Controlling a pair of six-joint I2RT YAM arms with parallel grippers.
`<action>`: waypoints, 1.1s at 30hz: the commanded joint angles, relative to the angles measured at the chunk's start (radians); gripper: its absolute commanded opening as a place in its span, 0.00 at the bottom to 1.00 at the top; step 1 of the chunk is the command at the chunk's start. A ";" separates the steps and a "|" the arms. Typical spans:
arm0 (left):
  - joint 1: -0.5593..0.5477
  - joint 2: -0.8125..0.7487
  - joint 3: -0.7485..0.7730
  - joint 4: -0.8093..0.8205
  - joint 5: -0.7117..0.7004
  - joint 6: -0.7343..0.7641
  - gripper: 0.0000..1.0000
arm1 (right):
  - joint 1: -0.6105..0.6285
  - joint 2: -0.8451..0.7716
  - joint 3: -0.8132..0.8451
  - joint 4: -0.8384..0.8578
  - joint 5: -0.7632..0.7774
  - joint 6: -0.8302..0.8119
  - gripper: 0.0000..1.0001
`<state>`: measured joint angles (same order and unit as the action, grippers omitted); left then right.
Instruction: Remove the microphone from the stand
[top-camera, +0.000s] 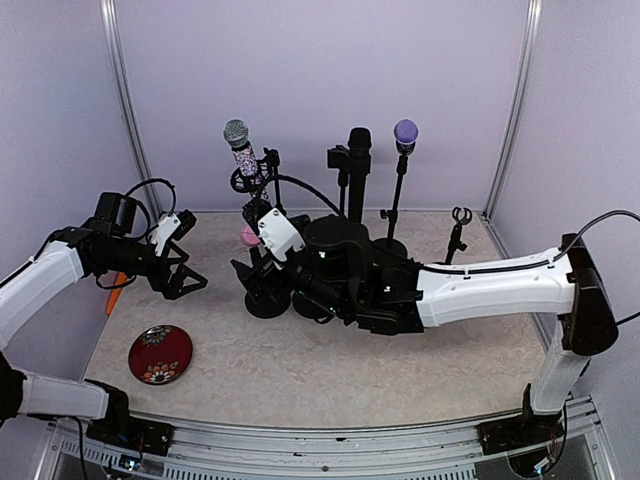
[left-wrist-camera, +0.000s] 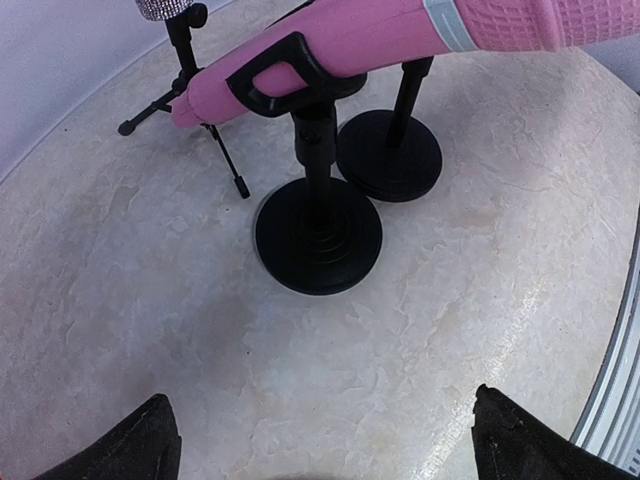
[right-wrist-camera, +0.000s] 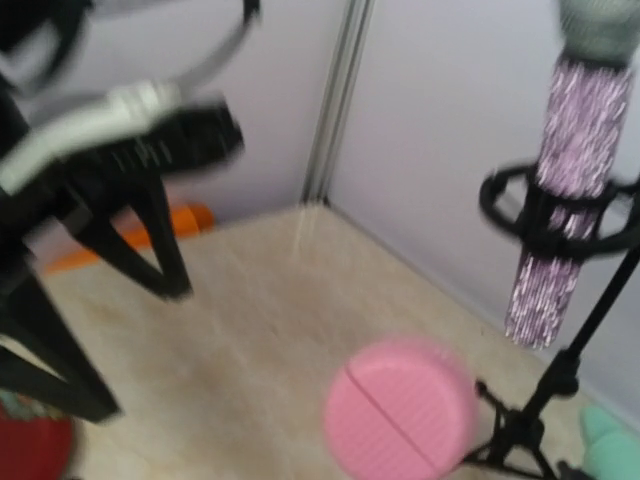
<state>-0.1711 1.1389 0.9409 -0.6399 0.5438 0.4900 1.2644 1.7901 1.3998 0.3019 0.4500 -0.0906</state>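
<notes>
Fingers on the left arm (left-wrist-camera: 150, 440) are wide apart and hold nothing. A red plate (top-camera: 160, 353) lies near them on the desk (top-camera: 400, 370). In the middle, the pink microphone (left-wrist-camera: 330, 40) sits tilted in the black clip of its stand (left-wrist-camera: 318, 225). The right fingers (top-camera: 248, 272) are close beside it, but I cannot tell if they are apart or together.

Pale lilac walls (top-camera: 320, 70), metal corner posts (top-camera: 120, 100), marbled beige tabletop (top-camera: 400, 370) (evenly lit)
</notes>
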 joint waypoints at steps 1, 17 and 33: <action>-0.007 -0.012 0.018 0.013 0.023 -0.012 0.99 | -0.037 0.085 0.101 -0.055 -0.020 0.023 1.00; -0.007 0.018 0.001 0.043 0.032 -0.031 0.99 | -0.079 0.282 0.302 -0.021 -0.013 -0.009 0.69; -0.092 0.164 -0.031 0.297 0.084 -0.194 0.85 | -0.053 0.263 0.281 0.035 -0.027 0.095 0.11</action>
<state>-0.2073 1.2579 0.9188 -0.4488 0.6071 0.3527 1.1847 2.0609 1.6722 0.2733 0.4564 -0.0834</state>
